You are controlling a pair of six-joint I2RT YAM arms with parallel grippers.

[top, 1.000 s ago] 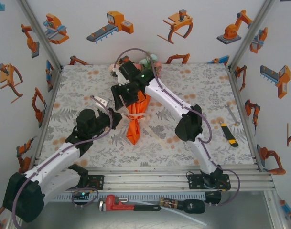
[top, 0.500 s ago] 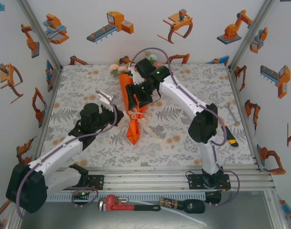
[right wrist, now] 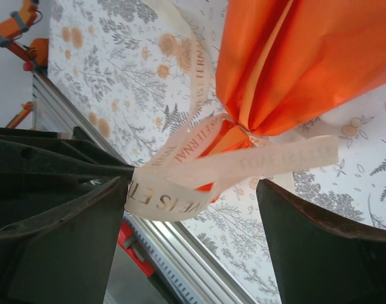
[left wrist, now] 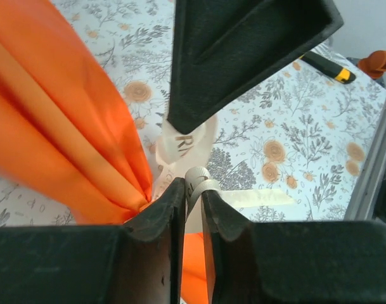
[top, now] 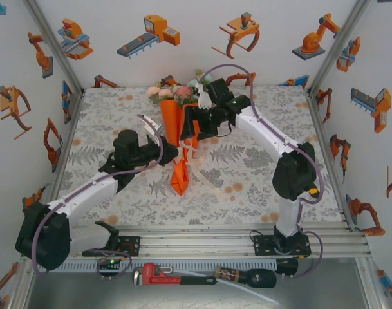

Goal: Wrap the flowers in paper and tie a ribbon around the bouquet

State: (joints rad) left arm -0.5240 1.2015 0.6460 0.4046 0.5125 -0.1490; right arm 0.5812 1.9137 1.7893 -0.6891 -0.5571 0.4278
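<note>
The bouquet [top: 177, 138], an orange paper [left wrist: 59, 126] cone, lies mid-table with its flowers [top: 173, 94] toward the back. A cream ribbon [top: 186, 152] with gold lettering is wound round the cone's narrow waist, one tail trailing right [top: 207, 182]. My left gripper [top: 170, 152] sits at the cone's left side. In the left wrist view the left gripper [left wrist: 193, 187] is shut on a folded loop of ribbon [left wrist: 198, 176]. My right gripper [top: 192, 129] hovers over the cone's upper part. In the right wrist view the right gripper [right wrist: 193, 190] is open and a ribbon [right wrist: 170, 196] loop rests against one finger.
A yellow-and-black utility knife [top: 309, 182] and a small wrench [top: 311, 154] lie at the table's right edge. A red pipe wrench [top: 160, 275] and a black-handled tool [top: 248, 278] lie in front of the arm rail. The enclosure walls stand close on three sides.
My right arm has swung right and back, uncovering the flowers, and its jaws have widened. My left gripper has moved right, up to the cone's waist.
</note>
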